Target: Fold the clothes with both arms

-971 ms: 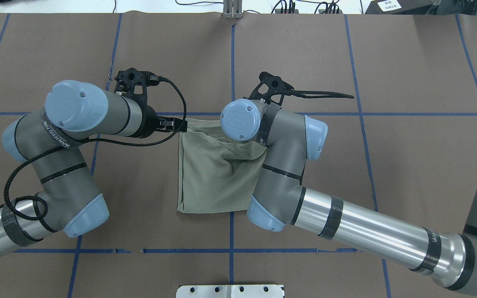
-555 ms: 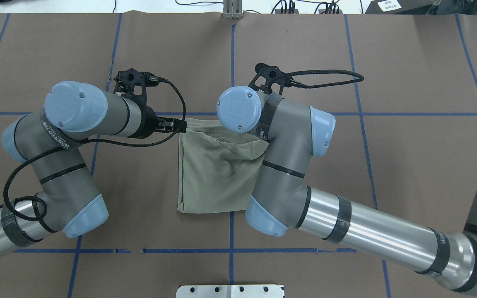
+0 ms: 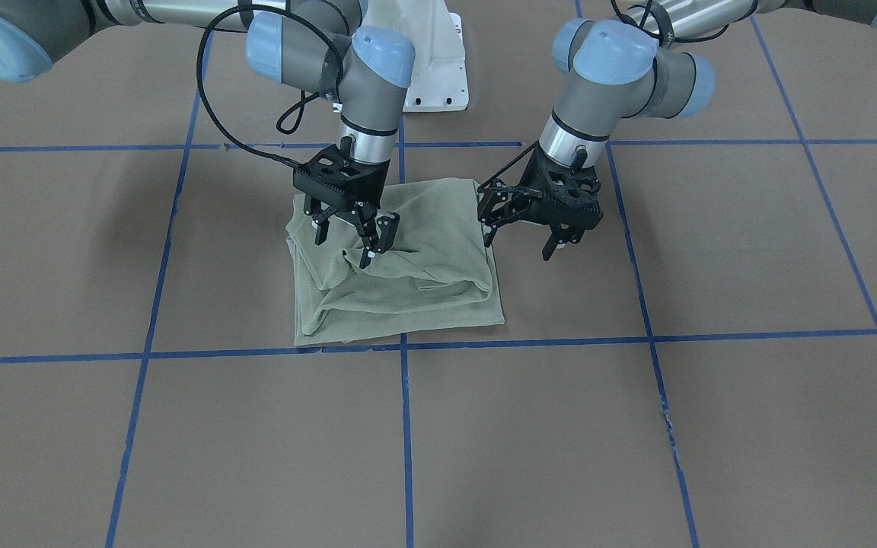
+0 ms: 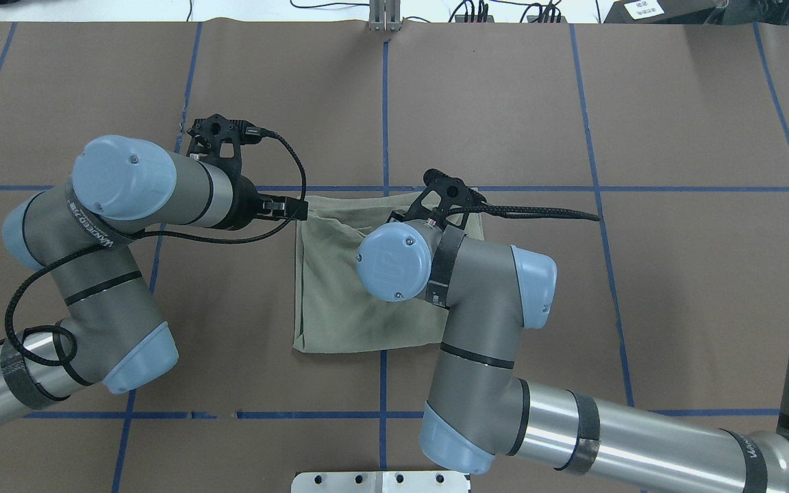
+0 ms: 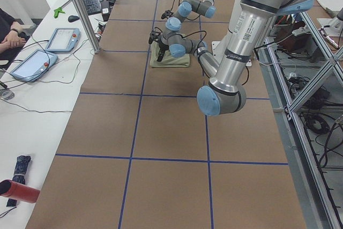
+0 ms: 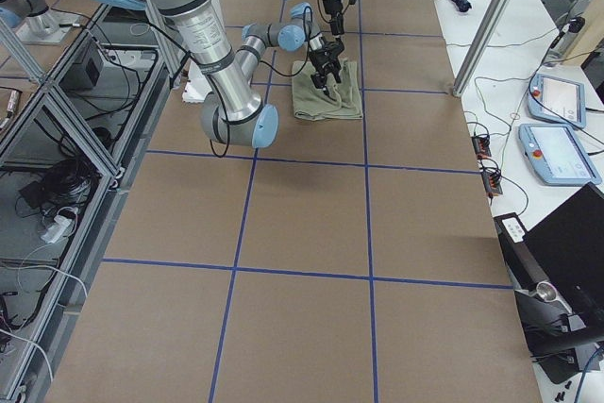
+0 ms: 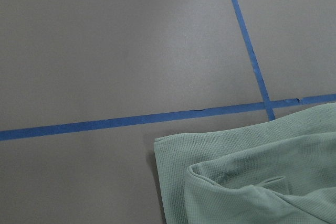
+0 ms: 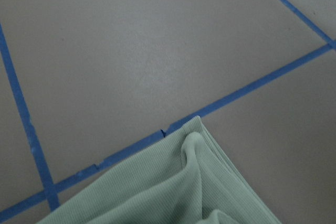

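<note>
The pale sage-green shirt (image 3: 423, 301) lies folded into a rough square on the brown table, with a loose top layer bunched in a ridge. It also shows in the overhead view (image 4: 340, 308) and both wrist views (image 7: 252, 182) (image 8: 173, 192). My right gripper (image 3: 344, 250) stands over the shirt on the robot's right side, jaws apart, fingertips at a raised bunch of fabric. In the overhead view its own wrist hides it. My left gripper (image 3: 518, 245) is open and empty, just off the shirt's edge on the robot's left, above the table (image 4: 296, 207).
Blue tape lines (image 3: 400, 426) mark a grid on the brown table cover. The white pedestal (image 3: 431, 68) stands at the robot's side. A metal post (image 4: 384, 17) stands at the far edge. Tablets (image 5: 61, 38) and cables lie on side tables.
My right arm has swung back toward the robot's side across the shirt, uncovering the shirt's far right corner. The loose top layer has stayed in place. The left arm has barely moved.
</note>
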### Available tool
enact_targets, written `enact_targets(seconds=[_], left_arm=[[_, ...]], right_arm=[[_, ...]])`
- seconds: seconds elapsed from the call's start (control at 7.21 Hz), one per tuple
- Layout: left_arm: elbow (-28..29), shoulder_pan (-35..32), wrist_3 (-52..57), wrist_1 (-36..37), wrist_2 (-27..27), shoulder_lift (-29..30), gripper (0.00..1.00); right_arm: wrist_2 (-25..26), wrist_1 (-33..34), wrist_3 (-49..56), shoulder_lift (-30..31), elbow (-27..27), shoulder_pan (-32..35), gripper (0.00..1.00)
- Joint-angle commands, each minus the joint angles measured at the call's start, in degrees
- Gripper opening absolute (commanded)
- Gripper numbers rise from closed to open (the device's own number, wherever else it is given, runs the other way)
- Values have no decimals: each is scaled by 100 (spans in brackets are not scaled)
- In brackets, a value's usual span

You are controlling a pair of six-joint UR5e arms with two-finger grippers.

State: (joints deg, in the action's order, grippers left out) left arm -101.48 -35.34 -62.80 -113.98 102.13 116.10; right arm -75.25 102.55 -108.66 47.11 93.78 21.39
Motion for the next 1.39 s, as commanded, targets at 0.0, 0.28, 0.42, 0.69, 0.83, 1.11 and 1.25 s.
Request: enact_targets(seconds=[0.0, 0.28, 0.42, 0.69, 0.83, 1.11, 1.25], left_arm=[[-4, -8, -13, -2, 0, -26, 100], [-3, 1, -13, -2, 0, -26, 100], [5, 1, -13, -2, 0, -26, 100], [-4, 1, -21, -2, 0, -26, 100], [-12, 1, -21, -2, 0, -26, 100], [-12, 1, -21, -2, 0, -26, 100], [-30, 10, -30, -2, 0, -17, 100]], right_arm=[[37, 1, -182, -17, 35, -56, 14], [37, -25, -173, -26, 9, 31, 0], [37, -25, -156, -35, -18, 119, 0], [28, -34, -138, -35, -314, 295, 0], [46, -417, -138, -44, -682, 322, 0], [353, -894, 141, -227, -1307, 322, 99], [319, -895, 352, -333, -1327, 348, 100]])
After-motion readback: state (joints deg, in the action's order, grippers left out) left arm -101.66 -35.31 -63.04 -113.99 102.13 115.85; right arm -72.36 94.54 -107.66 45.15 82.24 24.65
